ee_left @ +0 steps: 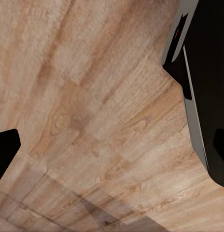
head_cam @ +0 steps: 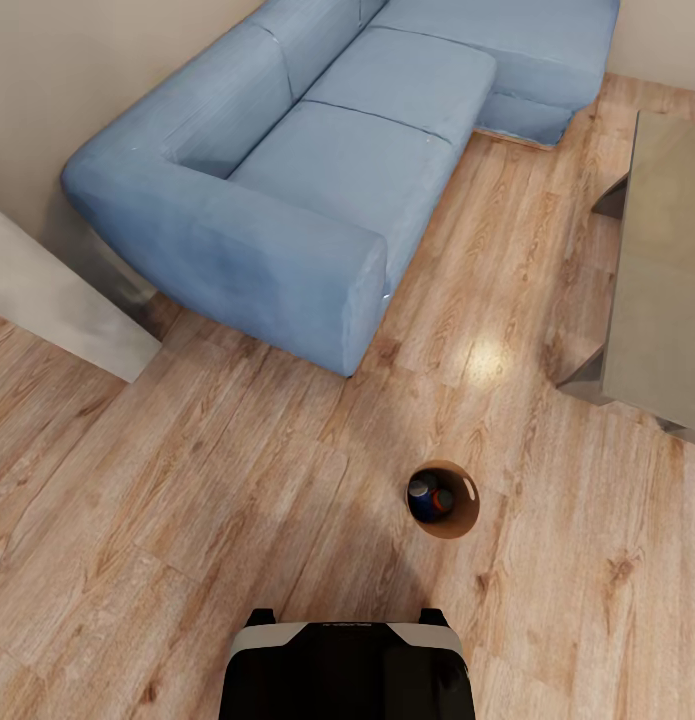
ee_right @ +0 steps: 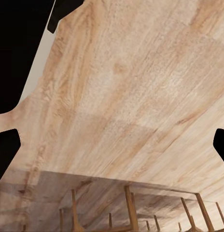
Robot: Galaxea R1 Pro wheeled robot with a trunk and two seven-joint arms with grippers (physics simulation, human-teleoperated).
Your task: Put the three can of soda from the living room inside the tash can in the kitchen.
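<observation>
You're in the living room here, head camera tipped down over the warm wood floor [head_cam: 237, 480], and the big light-blue corner sofa [head_cam: 327, 170] runs across the upper part of the head view with its near armrest pointing toward you. Off to your right sits the low glass-topped coffee table [head_cam: 667, 270], its dark legs showing under the pane. Now look at the floor ahead of your base: there's the trash can [head_cam: 465, 520], seen from straight above, round rim and brown inside, standing alone on the boards, well apart from the sofa and the table. Inside it you've got a dark blue soda can [head_cam: 424, 498] lying against the wall on the left side, with a bit of orange just beside it that may be another can, too small to call. Your black base [head_cam: 347, 670] fills the bottom edge of the head view, just short of the bin. Your left wrist camera looks at bare planks with your dark chassis [ee_left: 208, 87] alongside; a black fingertip [ee_left: 5, 150] pokes in at the edge. Right wrist camera shows planks too, black fingertips [ee_right: 7, 147] at both edges with nothing between them, and wooden chair legs [ee_right: 131, 208] farther off. Whether either hand is open or closed, I can't tell.
</observation>
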